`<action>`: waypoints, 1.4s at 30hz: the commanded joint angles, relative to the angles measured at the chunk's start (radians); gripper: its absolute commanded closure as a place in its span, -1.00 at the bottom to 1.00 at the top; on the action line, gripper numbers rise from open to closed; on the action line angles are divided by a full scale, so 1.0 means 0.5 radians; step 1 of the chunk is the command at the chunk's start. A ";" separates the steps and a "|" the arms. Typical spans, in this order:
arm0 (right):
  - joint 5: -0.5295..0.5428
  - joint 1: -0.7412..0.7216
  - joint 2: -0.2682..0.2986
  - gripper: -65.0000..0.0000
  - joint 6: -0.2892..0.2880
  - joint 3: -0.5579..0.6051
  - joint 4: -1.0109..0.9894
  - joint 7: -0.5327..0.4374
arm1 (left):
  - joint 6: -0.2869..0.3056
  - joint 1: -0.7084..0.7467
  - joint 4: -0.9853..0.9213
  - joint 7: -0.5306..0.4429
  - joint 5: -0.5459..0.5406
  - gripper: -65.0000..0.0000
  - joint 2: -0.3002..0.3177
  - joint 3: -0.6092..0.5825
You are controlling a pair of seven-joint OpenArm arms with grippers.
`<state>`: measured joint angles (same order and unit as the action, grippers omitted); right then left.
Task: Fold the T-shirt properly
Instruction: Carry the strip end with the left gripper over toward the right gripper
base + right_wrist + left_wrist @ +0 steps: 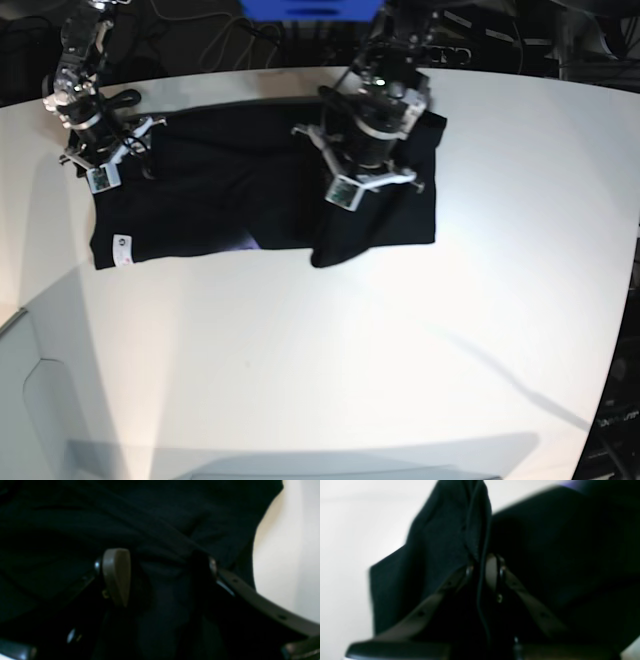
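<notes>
The black T-shirt lies spread along the far part of the white table, with a small white tag at its near left corner. My left gripper stands over the shirt's middle, shut on a raised fold whose corner hangs toward the table. The left wrist view shows that gripper pinching black cloth. My right gripper is at the shirt's left end. In the right wrist view it is open, one tan pad showing, with bunched cloth between the fingers.
A blue box and dark cables sit behind the table's far edge. The white table stretches bare toward the near side and curves off at the left. A sliver of purple print peeks out at the shirt's near hem.
</notes>
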<state>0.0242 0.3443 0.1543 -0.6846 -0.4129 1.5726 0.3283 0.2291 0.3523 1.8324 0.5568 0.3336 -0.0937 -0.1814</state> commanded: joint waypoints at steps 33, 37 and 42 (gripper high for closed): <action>-0.050 -0.003 0.015 -0.20 -0.027 -0.001 0.005 0.088 | -0.294 -0.372 -0.542 -0.047 0.132 0.96 -0.112 -0.615; -0.050 -0.003 0.015 -0.20 -0.027 -0.001 0.005 0.088 | -0.294 -0.359 -0.512 -0.044 0.132 0.43 -0.112 -0.627; -0.050 -0.003 0.015 -0.20 -0.027 -0.001 0.005 0.088 | -0.294 -0.350 -0.355 -0.050 0.132 -0.13 -0.093 -0.624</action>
<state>0.0231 0.3355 0.1539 -0.6846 -0.4129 1.5719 0.3359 0.0917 0.1905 1.6310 0.5686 0.3977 -0.1238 -0.4885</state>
